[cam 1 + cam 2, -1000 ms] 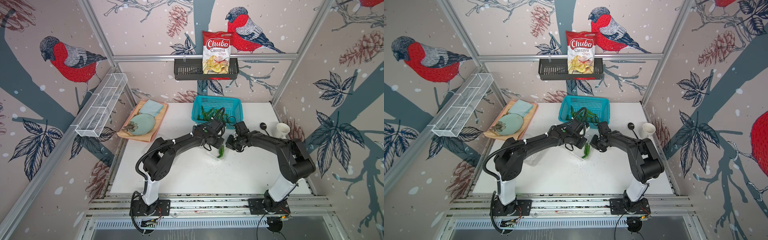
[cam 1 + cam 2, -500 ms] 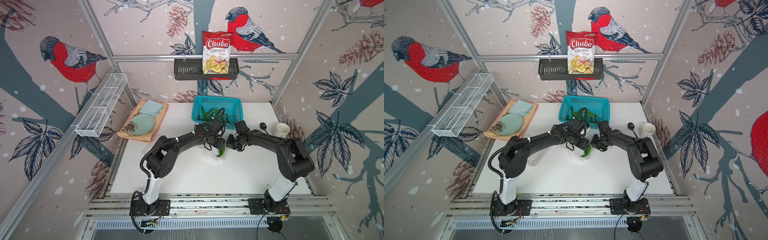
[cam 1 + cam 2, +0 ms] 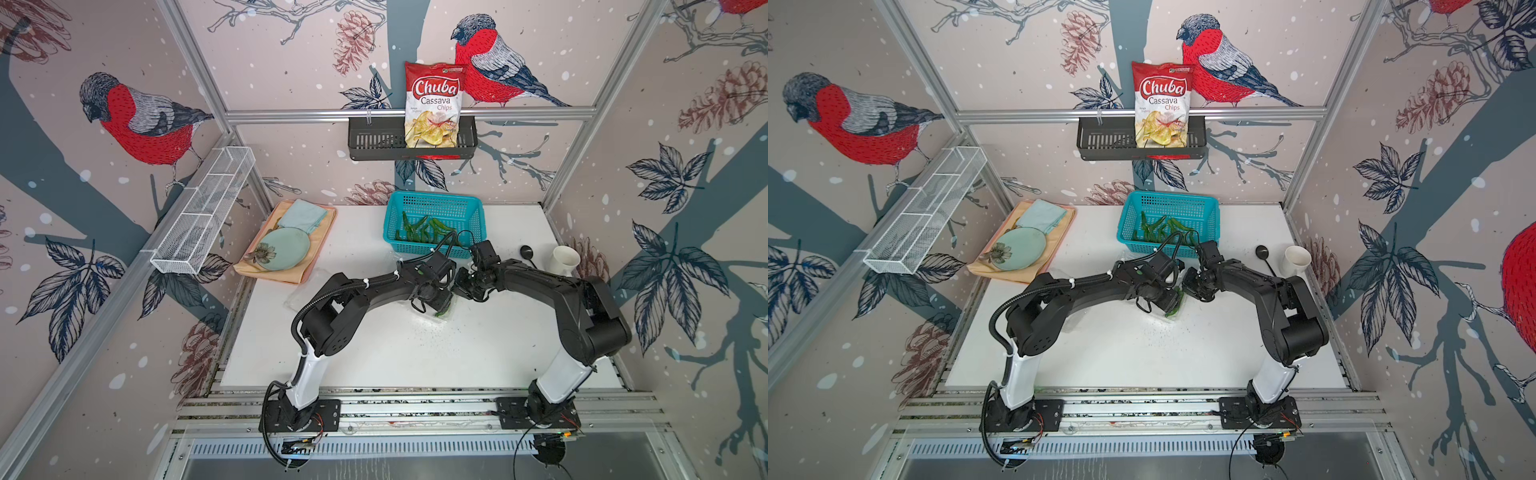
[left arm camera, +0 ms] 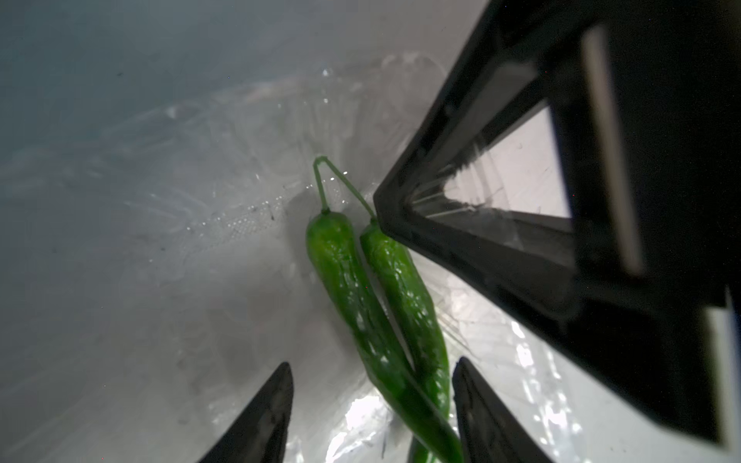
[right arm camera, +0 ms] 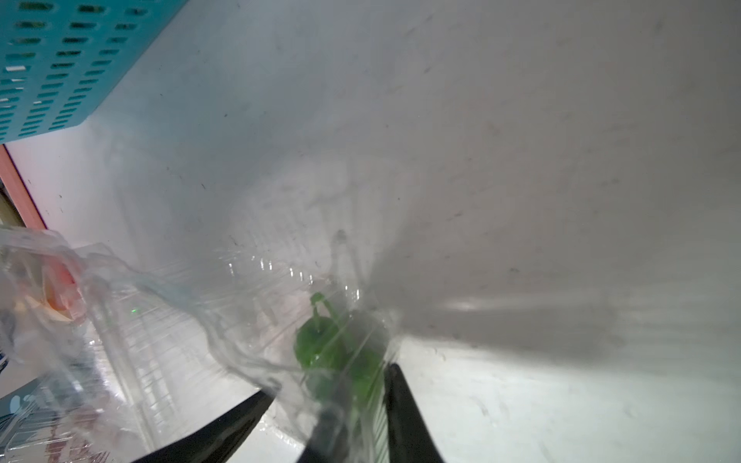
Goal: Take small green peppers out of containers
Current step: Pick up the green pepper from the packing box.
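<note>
left gripper [image 4: 373, 362]: my jaws are parted and straddle the tapered ends of two small green peppers [image 4: 345, 280]. There is a gap on one side, so no pinch.
right gripper [image 5: 328, 381]: my jaws are parted with the clear wall of the container [image 5: 180, 320] between them. I cannot tell if they touch it.
pepper location: inside that container, centre of both top views, just below the turquoise basket [image 3: 436, 208].
pepper axis: side by side, touching, nearly parallel. The stems point away from my left fingertips and meet at their ends.
basket contents: more green peppers, heaped.
</note>
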